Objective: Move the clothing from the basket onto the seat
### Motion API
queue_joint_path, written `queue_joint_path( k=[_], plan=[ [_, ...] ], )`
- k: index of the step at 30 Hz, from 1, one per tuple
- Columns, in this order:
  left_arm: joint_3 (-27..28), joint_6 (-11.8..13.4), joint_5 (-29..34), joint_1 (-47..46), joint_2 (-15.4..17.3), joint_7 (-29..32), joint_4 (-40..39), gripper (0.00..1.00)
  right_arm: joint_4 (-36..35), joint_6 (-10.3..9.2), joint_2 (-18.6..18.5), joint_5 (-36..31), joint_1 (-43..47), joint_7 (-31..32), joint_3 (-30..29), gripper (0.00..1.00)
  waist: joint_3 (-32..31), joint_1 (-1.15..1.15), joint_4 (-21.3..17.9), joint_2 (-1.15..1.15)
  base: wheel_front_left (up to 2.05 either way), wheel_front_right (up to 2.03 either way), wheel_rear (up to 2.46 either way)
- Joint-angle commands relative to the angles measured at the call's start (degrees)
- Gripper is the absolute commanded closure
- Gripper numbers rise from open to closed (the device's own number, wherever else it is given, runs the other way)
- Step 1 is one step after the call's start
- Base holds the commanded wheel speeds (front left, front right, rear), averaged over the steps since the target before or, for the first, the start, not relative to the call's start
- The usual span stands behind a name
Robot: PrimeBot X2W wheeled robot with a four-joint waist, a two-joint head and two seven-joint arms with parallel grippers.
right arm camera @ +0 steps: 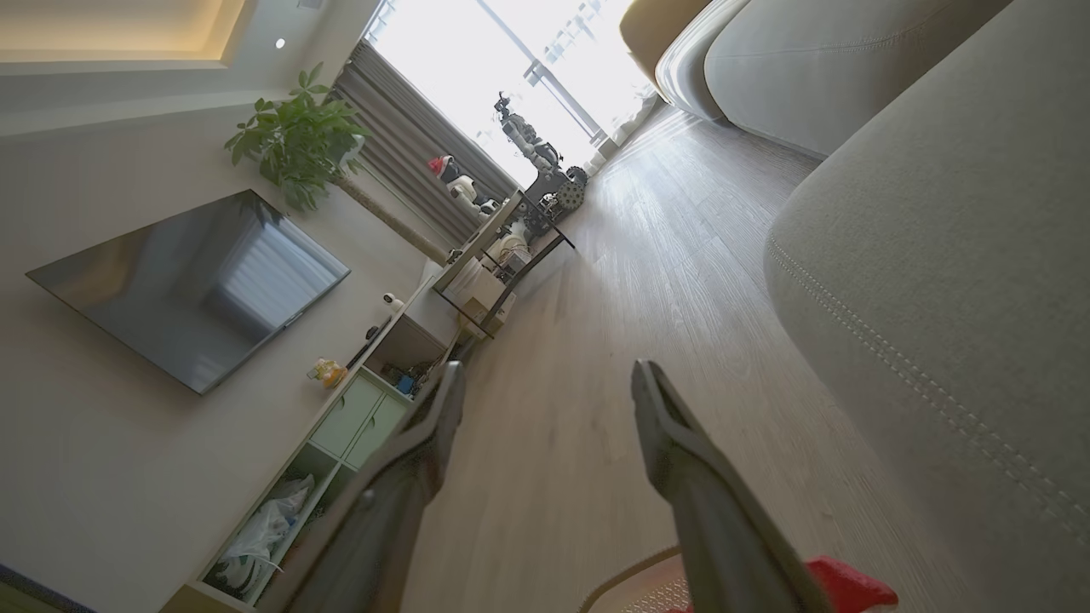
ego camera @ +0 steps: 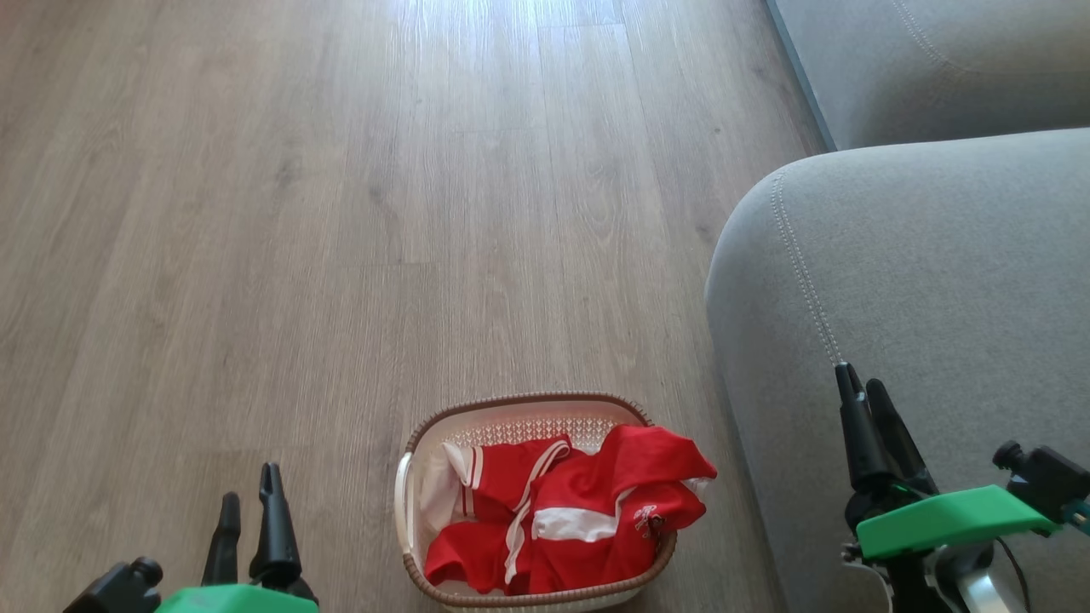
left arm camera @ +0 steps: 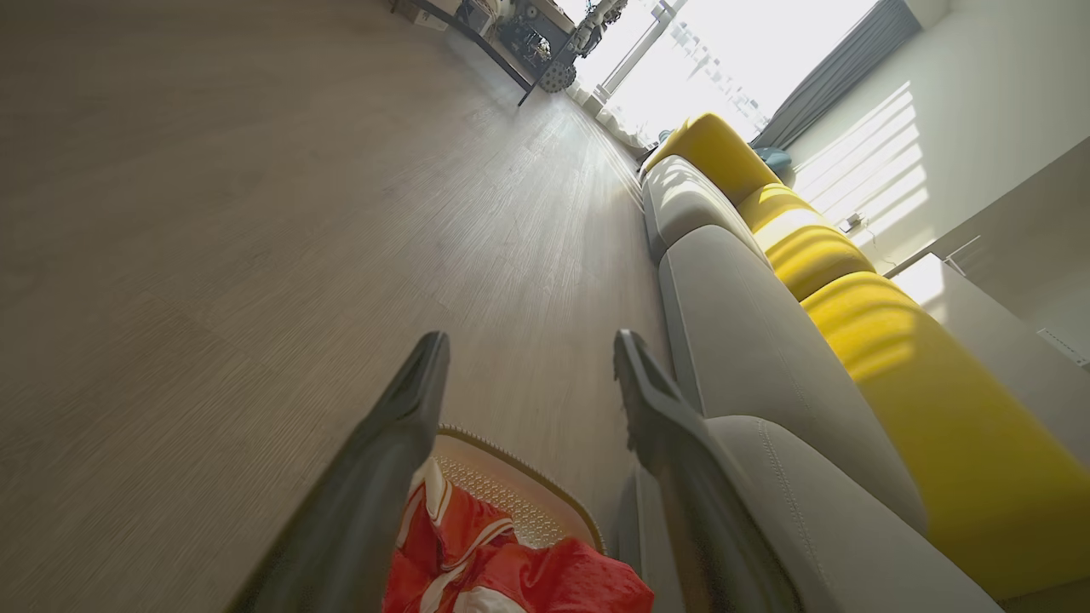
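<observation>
a: where does the red soft-fabric sports clothing with white panels and thin stripe trim [ego camera: 562, 511] lie?

b: it is heaped in the small white perforated plastic basket with the brown woven-look rim [ego camera: 528, 398]. the basket stands on the grey wood-plank floor [ego camera: 341, 213], just beside the large grey fabric sofa seat with the double line of light stitching [ego camera: 920, 281].

a: which way does the heap run?

b: its long axis goes across the head view, from the basket's white side handle [ego camera: 400, 502] on the left toward the seat on the right. the right end, bearing a small white emblem [ego camera: 647, 516], rides up over the rim on the seat side. a white stripe runs diagonally down the middle toward the near rim. the basket's own long axis seems to lie the same way, but one cannot be sure.

a: and the left fingers [ego camera: 274, 528]?

b: they are spread wide with nothing between them. they hang over the floor left of the basket, apart from it, tips pointing away from the robot.

a: the right fingers [ego camera: 856, 434]?

b: those are also wide apart and empty. they are over the seat's rounded front edge, near the stitching, with the tips pointing away and leaning slightly left.
</observation>
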Motion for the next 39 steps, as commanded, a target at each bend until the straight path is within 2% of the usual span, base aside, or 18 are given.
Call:
queue_joint_path(
  k=[1, 39],
  plan=[
    [0.75, 0.33, 1.77, -1.09, 0.72, -0.64, -1.84, 0.00, -1.93, -0.01, 0.14, -2.00, -0.91, -0.48, -0.01, 0.00, -0.02, 0.00, 0.02, 0.00, 0.00, 0.00, 0.00],
    [-1.52, 2.96, 29.03, 1.41, 0.90, -7.17, -0.09, 0.00, 1.47, -0.01, 5.25, -36.49, 0.41, -1.05, -4.63, 0.00, -0.47, 0.00, 0.47, 0.00, 0.00, 0.00, 0.00]
  ],
)
